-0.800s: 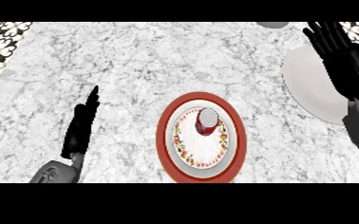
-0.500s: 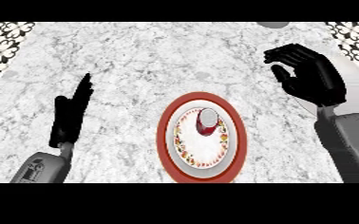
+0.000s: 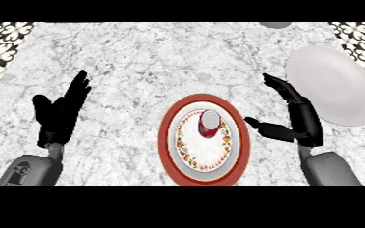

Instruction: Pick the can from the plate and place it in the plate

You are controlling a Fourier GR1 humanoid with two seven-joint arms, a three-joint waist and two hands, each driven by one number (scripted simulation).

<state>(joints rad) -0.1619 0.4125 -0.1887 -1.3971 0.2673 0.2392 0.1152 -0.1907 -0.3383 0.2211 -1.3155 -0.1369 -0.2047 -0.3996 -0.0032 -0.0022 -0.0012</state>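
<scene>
Right hand [image 3: 298,121] released, fingers spread, just beside the red-rimmed plate [image 3: 205,174] holding the can [image 3: 210,123]. Left hand [image 3: 61,111] released, resting well apart. White plate [image 3: 329,84] near the table's right edge.

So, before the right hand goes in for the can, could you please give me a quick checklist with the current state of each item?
1. Can sits on the red-rimmed plate, in its upper part: ok.
2. Right hand is open, thumb toward the can, fingers apart from it: ok.
3. Nothing lies between the right hand and the can: ok.
4. White plate, the likely target, sits to the right with bare surface showing: ok.
5. Left hand is open and off to the left, away from both plates: ok.
6. Whether the can is upright or tilted: cannot tell.
</scene>
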